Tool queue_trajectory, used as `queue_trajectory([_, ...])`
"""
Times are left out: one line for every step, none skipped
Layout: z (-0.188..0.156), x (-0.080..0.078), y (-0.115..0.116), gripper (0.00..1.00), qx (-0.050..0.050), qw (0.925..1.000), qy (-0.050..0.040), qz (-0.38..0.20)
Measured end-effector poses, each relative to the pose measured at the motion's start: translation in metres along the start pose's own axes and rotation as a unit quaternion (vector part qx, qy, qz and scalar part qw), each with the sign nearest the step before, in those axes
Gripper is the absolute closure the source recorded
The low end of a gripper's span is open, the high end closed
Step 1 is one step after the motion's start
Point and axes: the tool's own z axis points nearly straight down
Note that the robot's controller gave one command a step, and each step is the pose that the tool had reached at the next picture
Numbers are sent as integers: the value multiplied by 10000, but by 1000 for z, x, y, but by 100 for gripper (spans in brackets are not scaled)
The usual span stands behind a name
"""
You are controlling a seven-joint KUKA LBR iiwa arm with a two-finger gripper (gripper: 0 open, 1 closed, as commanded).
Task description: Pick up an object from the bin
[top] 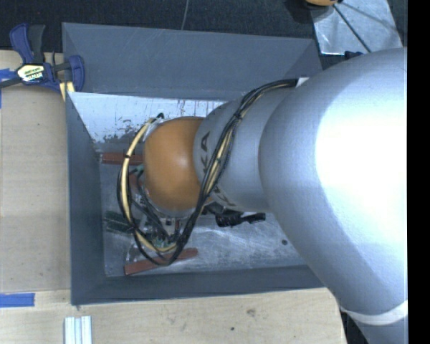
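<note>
Status: pick not complete; grasp and lift outstanding. Gripper low in bin, beneath orange wrist cover. Jaw state: cannot tell. Target undetermined. Nearest: reddish-brown bar just below cover; black piece right of cover; brown strip left of cover. Legible writing: dark logo letters on silver arm link.

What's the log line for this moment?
arm: down in bin | wrist: over left floor | nearest: brown bar, black piece | held: cannot tell
</note>
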Motion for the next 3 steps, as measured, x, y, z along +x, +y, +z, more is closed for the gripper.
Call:
queue_trajectory([0, 2, 6, 0, 9, 9990, -4, 445])
queue_trajectory([0, 2, 7, 0, 10, 9992, 1, 400])
queue_trajectory([-4, -3, 6, 100, -10, 9990, -48, 453])
